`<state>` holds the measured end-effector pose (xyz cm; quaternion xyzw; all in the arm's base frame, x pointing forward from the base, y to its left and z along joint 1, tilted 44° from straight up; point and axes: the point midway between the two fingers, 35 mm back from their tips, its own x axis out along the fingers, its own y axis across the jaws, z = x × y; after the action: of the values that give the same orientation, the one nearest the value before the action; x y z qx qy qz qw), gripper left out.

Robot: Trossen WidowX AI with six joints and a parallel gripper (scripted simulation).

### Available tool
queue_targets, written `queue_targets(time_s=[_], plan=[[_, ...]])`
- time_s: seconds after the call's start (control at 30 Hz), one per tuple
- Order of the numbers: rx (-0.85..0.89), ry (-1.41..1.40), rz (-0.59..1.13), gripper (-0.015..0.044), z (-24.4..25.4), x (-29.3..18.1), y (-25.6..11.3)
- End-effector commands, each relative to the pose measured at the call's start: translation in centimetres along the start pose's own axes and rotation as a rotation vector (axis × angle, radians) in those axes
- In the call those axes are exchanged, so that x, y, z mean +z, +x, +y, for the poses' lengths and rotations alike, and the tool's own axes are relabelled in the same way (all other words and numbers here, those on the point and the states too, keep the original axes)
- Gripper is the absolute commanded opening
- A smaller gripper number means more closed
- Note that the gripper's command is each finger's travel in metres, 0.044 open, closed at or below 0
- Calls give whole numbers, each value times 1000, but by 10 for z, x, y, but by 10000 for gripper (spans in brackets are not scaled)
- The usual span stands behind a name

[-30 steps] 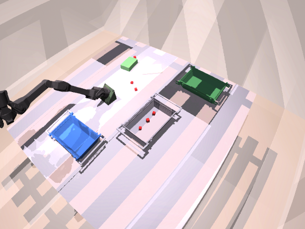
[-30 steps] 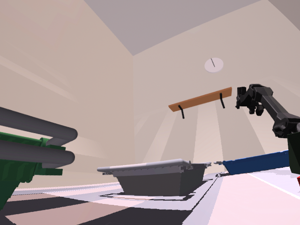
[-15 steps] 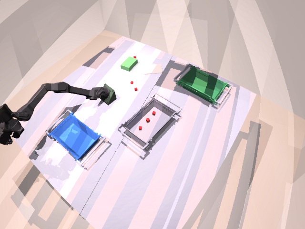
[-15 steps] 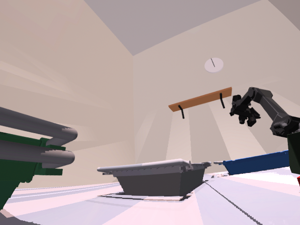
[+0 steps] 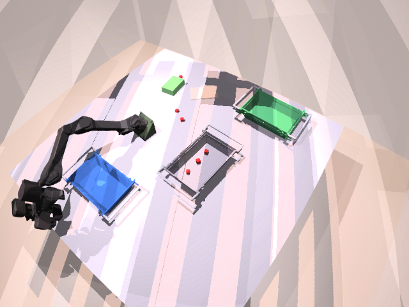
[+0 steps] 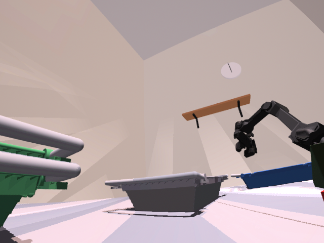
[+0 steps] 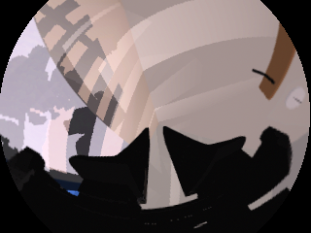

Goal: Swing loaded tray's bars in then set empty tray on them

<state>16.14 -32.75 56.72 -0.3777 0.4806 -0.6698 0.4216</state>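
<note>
A grey tray holds three red blocks. Its far wire bar and near wire bar both stand out over its ends. An empty blue tray stands on the robot's side of it, and an empty green tray on the other side; their bars also stand outward. My gripper is slightly open and empty, raised above the table's left edge, just beyond the blue tray. A narrow gap shows between its fingertips in the wrist view.
Three loose red blocks, one of them near the arm, lie on the table outside the trays. A light green block and a flat tan patch lie at the back. The arm's dark green base block stands beyond the blue tray.
</note>
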Motion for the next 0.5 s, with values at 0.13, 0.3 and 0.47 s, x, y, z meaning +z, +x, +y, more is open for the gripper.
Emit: queue_targets(time_s=[0.13, 0.3, 0.47], plan=[[143, 5, -228, 88, 64, 63, -43], [244, -3, -313, 88, 106, 90, -73], [397, -24, -412, 88, 166, 116, -124]])
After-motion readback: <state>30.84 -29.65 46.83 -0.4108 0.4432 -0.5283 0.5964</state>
